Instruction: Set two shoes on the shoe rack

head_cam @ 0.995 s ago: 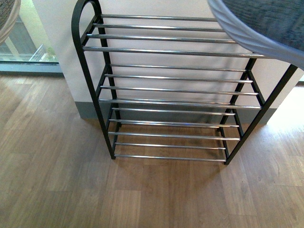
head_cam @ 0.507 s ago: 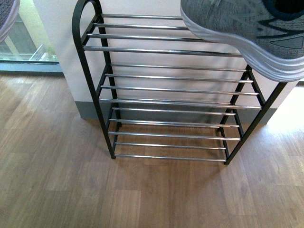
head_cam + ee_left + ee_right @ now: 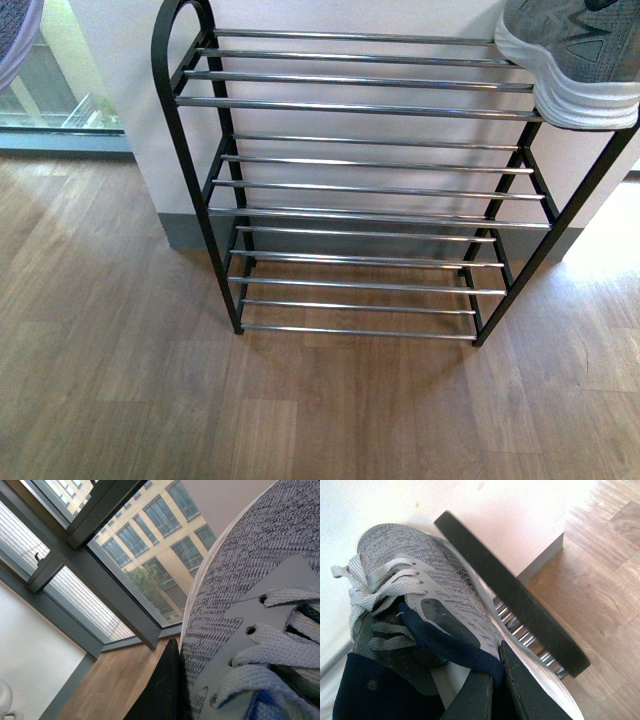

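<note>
Right gripper (image 3: 495, 680) is squeezed nearly closed on the shoe (image 3: 435, 580), with the side wall at the navy-lined collar caught between its two dark fingers. It's grey knit with flat pale laces and a thick, ridged white sole. It's up at the right end of the rack's (image 3: 360, 105) top tier. The sole is on or just over the bars, I can't tell which, right beside the black right-side upright. The rack has four tiers of shiny chrome bars against a white wall (image 3: 120, 60), standing on a wood-plank floor (image 3: 120, 380).

For the left gripper (image 3: 172, 695) I only get one dark finger, flat against the other shoe (image 3: 250, 580), so I can't tell how far it's open. That shoe is up in the air left of the rack, by the window (image 3: 150, 550).
</note>
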### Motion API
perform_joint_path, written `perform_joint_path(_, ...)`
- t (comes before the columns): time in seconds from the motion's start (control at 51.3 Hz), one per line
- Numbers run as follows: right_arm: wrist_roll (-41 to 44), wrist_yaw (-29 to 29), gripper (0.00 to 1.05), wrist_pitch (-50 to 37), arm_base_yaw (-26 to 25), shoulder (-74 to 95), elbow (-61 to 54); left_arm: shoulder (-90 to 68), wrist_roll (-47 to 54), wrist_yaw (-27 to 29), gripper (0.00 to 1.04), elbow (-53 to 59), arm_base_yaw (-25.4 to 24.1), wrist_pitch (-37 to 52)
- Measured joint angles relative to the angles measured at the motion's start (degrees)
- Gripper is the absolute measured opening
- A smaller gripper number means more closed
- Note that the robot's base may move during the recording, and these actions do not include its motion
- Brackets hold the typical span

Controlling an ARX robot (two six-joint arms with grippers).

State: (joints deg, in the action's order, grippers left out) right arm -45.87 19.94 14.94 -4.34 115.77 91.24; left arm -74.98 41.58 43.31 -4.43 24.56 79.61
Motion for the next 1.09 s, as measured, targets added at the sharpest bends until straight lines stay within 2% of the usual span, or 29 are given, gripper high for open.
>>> perform_joint_path(0.293, -1.33, 0.31, 0.02, 0.0, 0.04, 0.57, 1.16, 0.0, 0.0, 0.09, 0.03, 0.0, 0.0, 0.0)
perform_joint_path(0.507, -4.02, -3.85, 0.33, 0.42, -0.55, -0.11, 0.94, 0.0, 0.0, 0.07, 0.03, 0.0, 0.0, 0.0)
perform_joint_path(0.663, -2.73, -13.22, 0.59, -1.14, -1.95, -7.13, -6.27, 0.0, 0.0, 0.04, 0.03, 0.0, 0.0, 0.0)
perform_joint_path(0.741, 2.62, -14.12, 0.72, -5.14, -2.99, -12.63, -11.3, 0.0, 0.0, 0.02, 0.03, 0.0, 0.0, 0.0)
perform_joint_path(0.839, 11.98, -10.58, 0.86, -12.79, -5.03, -19.69, -17.57, 0.0, 0.0, 0.11, 0.03, 0.0, 0.0, 0.0)
perform_joint_path(0.897, 23.45, -8.07, 0.97, -21.33, -7.89, -25.44, -23.04, 0.0, 0.0, 0.15, 0.03, 0.0, 0.0, 0.0)
perform_joint_path(0.936, 31.98, -7.23, 0.96, -25.59, -9.49, -28.06, -25.62, 0.0, 0.0, 0.13, 0.03, 0.0, 0.0, 0.0)
perform_joint_path(0.975, 34.88, -8.33, 0.94, -27.34, -10.47, -29.0, -26.56, 0.0, 0.0, 0.15, 0.03, 0.0, 0.0, 0.0)
perform_joint_path(0.995, 37.75, -14.25, 0.89, -32.04, -11.54, -29.94, -28.55, 0.0, 0.0, 0.15, 0.03, 0.0, 0.0, 0.0)
perform_joint_path(1.034, 40.02, -22.27, 0.83, -38.64, -11.96, -31.06, -32.24, 0.0, 0.0, 0.11, 0.03, 0.0, 0.0, 0.0)
perform_joint_path(1.092, 42.62, -31.56, 0.71, -46.66, -10.93, -33.46, -39.98, 0.0, 0.0, 0.09, 0.03, 0.0, 0.0, 0.0)
